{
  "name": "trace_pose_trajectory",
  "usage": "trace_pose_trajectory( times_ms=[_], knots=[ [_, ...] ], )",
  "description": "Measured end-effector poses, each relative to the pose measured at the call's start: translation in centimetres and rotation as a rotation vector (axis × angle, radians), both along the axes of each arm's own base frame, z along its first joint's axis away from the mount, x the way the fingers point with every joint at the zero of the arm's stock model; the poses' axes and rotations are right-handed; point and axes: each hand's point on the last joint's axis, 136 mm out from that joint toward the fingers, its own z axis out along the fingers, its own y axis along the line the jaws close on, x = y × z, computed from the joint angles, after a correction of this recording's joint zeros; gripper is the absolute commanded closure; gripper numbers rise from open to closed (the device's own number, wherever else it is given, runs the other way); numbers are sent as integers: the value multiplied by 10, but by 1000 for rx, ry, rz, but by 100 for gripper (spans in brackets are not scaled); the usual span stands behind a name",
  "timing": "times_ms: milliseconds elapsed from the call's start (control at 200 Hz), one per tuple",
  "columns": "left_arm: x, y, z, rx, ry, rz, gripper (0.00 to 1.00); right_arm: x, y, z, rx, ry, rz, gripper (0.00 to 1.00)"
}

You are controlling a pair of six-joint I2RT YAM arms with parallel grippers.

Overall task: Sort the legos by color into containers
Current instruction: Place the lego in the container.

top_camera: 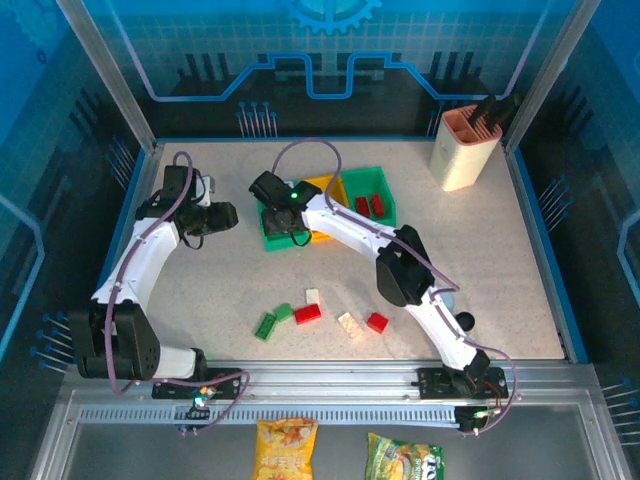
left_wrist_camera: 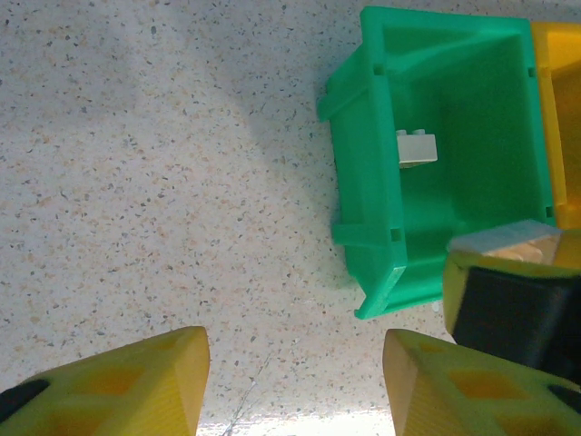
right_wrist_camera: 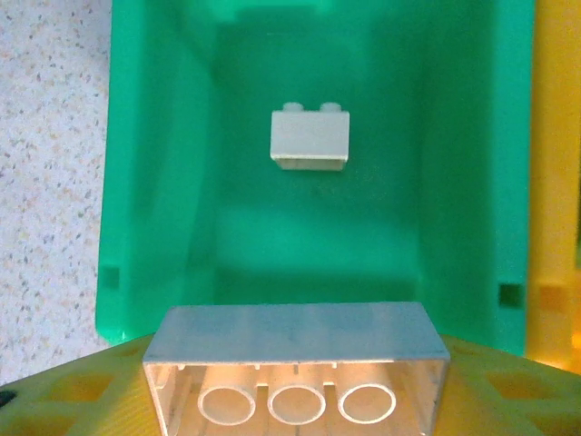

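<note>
We read no text anywhere — print on yellow snack bag [top_camera: 285,448] and green snack bag [top_camera: 405,457] too small to make out.

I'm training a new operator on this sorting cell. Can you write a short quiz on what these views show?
1. True or false: the right hand holds a white brick.
2. Multiple choice: what already lies in the left green bin? A) a red brick B) a small white brick C) nothing
3. Short answer: what colour are the bricks in the right green bin?

Key: 1 true; 2 B; 3 red.
</note>
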Motion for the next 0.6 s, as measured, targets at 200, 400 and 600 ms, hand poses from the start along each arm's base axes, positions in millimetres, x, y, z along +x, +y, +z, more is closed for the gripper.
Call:
trace_pose_trajectory(
  times_ms=[200, 400, 600],
  knots=[
    [0, 0, 0, 0, 0, 0, 46, 12, 7, -16, -22, -19, 1, 34],
    [0, 0, 0, 0, 0, 0, 46, 23, 13, -15, -11, -57, -10, 33],
    [0, 0, 0, 0, 0, 0, 46, 27, 15, -16, -6, -72, -18, 33]
  ],
)
